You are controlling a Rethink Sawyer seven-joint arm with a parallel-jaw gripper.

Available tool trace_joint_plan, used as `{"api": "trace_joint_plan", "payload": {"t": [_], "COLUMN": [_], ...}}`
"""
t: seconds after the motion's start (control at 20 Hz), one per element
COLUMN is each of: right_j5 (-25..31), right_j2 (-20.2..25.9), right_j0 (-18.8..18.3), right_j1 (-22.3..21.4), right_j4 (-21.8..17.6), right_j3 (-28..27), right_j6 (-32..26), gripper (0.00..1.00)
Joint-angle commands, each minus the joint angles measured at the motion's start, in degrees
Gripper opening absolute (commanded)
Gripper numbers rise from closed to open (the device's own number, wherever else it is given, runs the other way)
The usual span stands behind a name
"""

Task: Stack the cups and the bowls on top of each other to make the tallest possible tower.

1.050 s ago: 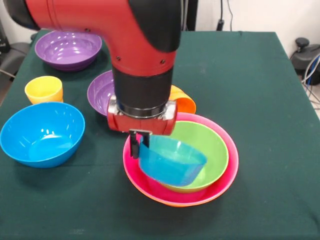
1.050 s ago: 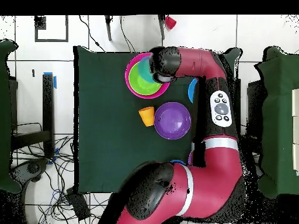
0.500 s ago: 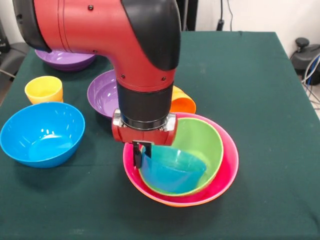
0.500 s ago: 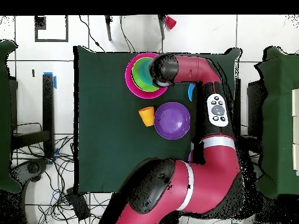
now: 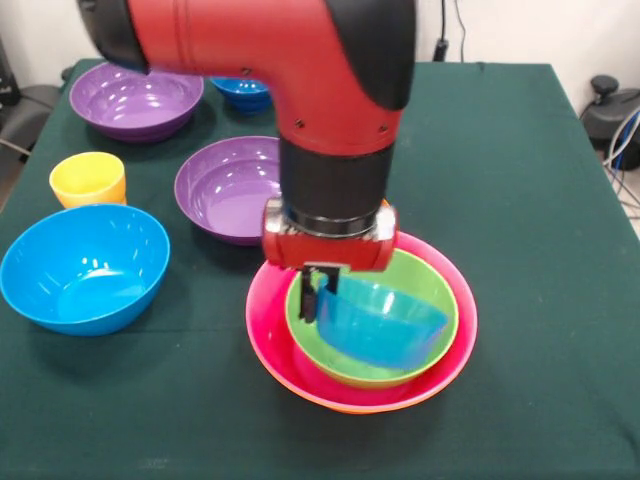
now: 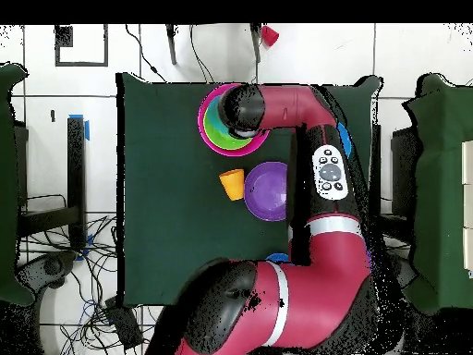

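My gripper (image 5: 316,298) is shut on the near-left rim of the teal bowl (image 5: 385,322). The teal bowl hangs tilted inside the green bowl (image 5: 350,365), which is nested in the large pink bowl (image 5: 262,330) with an orange rim (image 5: 350,406) beneath; this is the tower (image 6: 215,129). On the cloth stand a purple bowl (image 5: 222,188), a second purple bowl (image 5: 135,100), a light blue bowl (image 5: 85,265), a small dark blue bowl (image 5: 243,92) and a yellow cup (image 5: 88,178). The orange cup (image 6: 231,183) shows only from overhead; the arm hides it in front.
The green-clothed table (image 5: 520,200) has open cloth on the picture's right side in the front view. The red arm (image 6: 319,166) crosses the table from the base toward the tower. Cables and floor tiles surround the table in the overhead view.
The arm shifted toward the front view's right, carrying the teal bowl from the pile's left edge to over the green bowl's middle. The small dark blue bowl became visible.
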Motion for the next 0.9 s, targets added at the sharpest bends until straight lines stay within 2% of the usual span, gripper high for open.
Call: {"api": "trace_joint_plan", "payload": {"t": [0.05,0.55,0.9], "right_j5": [1.0,5.9,2.1], "right_j2": [-0.7,-1.6,-0.5], "right_j0": [2.5,4.1,3.8], "right_j1": [-4.0,-9.6,-6.4], "right_j4": [-3.2,-2.4,-2.5], "right_j3": [6.5,8.9,7.8], "right_j6": [-5.5,-6.1,-4.8], "gripper": [0.00,0.00,0.00]}}
